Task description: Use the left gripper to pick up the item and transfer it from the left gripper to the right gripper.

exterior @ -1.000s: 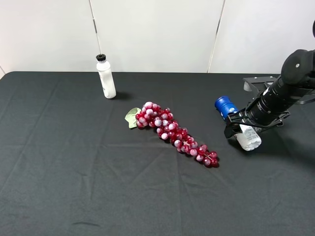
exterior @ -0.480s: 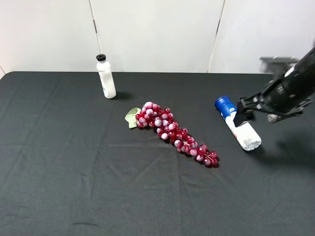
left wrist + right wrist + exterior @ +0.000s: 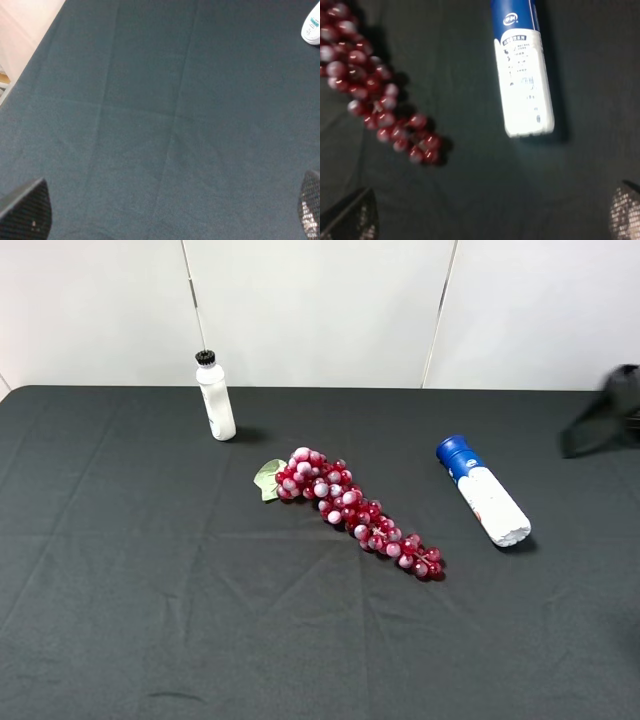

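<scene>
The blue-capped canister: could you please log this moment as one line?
canister: lying on black cloth, free | right pincer: open, raised to the right of canister | left pincer: open, empty | grapes: beside canister, apart

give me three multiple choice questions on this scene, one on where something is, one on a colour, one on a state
1. Where do the grapes lie?
A. between the slim white bottle and the canister
B. behind the slim bottle
C. right of the canister

2. What colour is the canister's cap?
A. black
B. blue
C. red

3. How is the canister resting?
A. upright
B. on its side on the table
C. held by fingers

Answers: 1 A, the high view shows the bunch between the two; 2 B, the cap end is blue; 3 B, it lies flat on the cloth, with no fingers touching it.
</scene>
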